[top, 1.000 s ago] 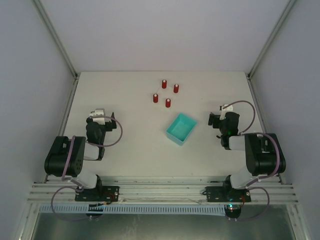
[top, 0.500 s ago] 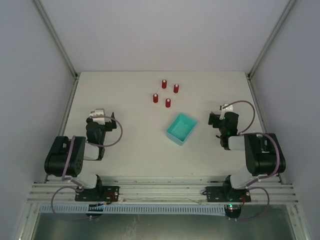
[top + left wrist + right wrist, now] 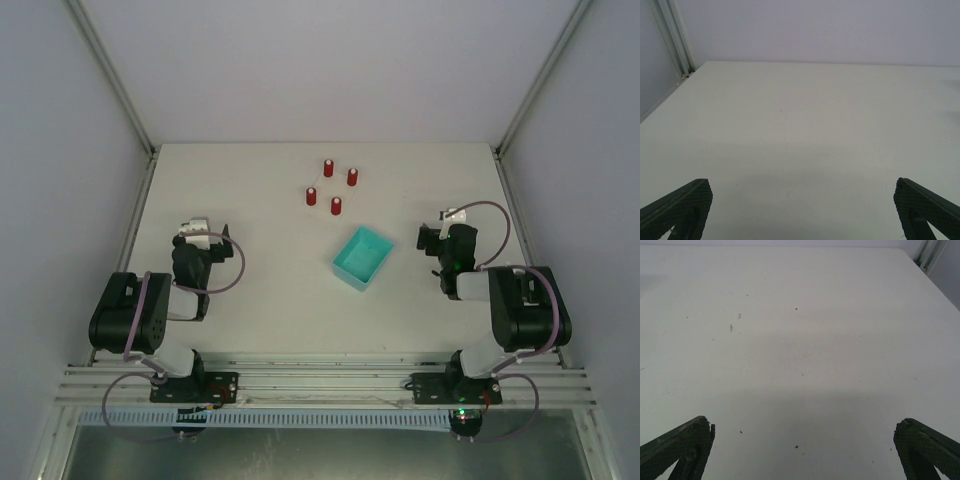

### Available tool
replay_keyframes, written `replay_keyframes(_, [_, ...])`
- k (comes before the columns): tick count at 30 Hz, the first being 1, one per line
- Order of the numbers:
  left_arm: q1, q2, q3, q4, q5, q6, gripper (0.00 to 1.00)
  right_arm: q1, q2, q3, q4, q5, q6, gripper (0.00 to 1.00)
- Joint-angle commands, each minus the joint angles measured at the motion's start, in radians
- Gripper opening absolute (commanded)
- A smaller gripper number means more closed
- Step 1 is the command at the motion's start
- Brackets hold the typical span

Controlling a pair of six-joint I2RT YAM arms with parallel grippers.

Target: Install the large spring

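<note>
Item: large spring, to be installed. Status: not started, in my judgement.

- Left gripper [image 3: 195, 232]: lower left of the overhead view. Open, nothing between my fingers; my left wrist view shows only bare desk [image 3: 800, 125] ahead.
- Right gripper [image 3: 447, 224]: right of centre in the overhead view. Also spread wide and holding nothing; its wrist view shows bare, lightly speckled desk.
- Four red cylinders [image 3: 337, 206]: loose cluster, upper centre of the overhead view, standing on end, each apart from the others. A faint pale line seems to run between some of them. It is too small to tell what it is.
- Teal bin [image 3: 345, 246]: centre of the frame, just below and right of the cylinders, turned at an angle. I cannot tell whether it holds anything.
- Large spring: I cannot pick it out in any view. It may sit among the cylinders or in the bin, but at this size I cannot say which.

Done: nothing that I can see. Neither gripper is near the cylinders, but the right one is close to the bin.
Left: find the spring, take hold of it and seat it.

Markings: no brand, label or lettering is legible on any item, the arms or the desk.
</note>
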Motion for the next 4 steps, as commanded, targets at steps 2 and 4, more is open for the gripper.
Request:
replay_keyframes(2, [0.005,0.006,0.019,0.026,0.018,-0.01,0.99,0.007,0.002,-0.008,0.031,0.014,-0.001,0.99])
replay_keyframes(4, [0.005,0.003,0.016,0.028,0.019,-0.011,0.99,0.007,0.001,-0.008,0.031,0.015,-0.001,0.99])
